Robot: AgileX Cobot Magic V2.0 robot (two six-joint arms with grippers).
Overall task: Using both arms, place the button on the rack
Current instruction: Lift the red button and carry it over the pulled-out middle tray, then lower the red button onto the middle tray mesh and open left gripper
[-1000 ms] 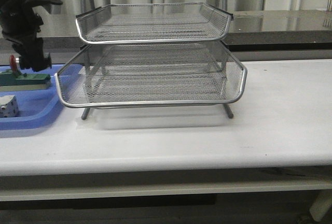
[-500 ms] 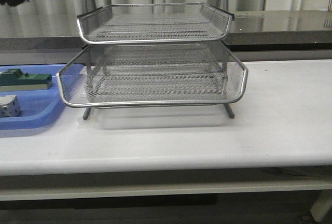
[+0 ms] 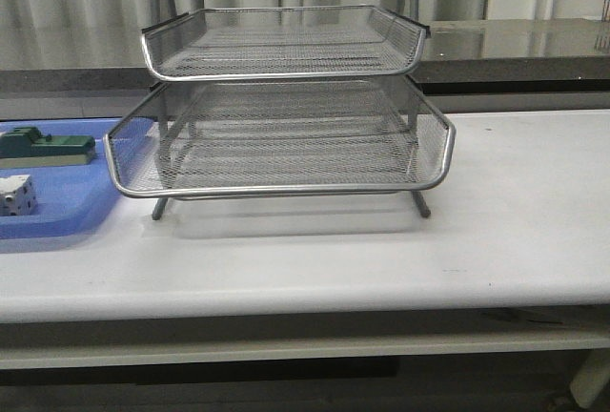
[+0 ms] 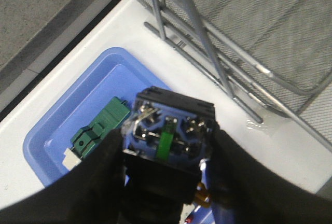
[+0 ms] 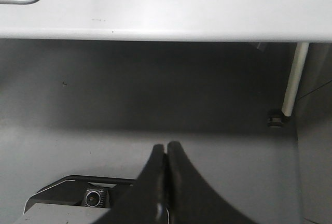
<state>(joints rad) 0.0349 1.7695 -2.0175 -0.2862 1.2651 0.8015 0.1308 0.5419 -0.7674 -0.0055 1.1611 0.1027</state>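
Red button [image 4: 168,141] head hidden within left hand [image 4: 166,182] grip

button [image 4: 168,138] rear block up, clamped between left fingers [image 4: 98,182] above blue tray, silver wire rack [image 3: 286,107] on table

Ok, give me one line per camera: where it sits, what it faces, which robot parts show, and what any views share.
Front view: level with the table, facing forward at the rack and the blue tray; no arm shows.
Left wrist view: high above, looking down at the blue tray, the green block and the rack's legs; the left gripper holds the button.
Right wrist view: high, off the table's front edge, facing the floor; the right gripper is shut, empty.
Shared: front and left wrist views both show rack, tray, green block.
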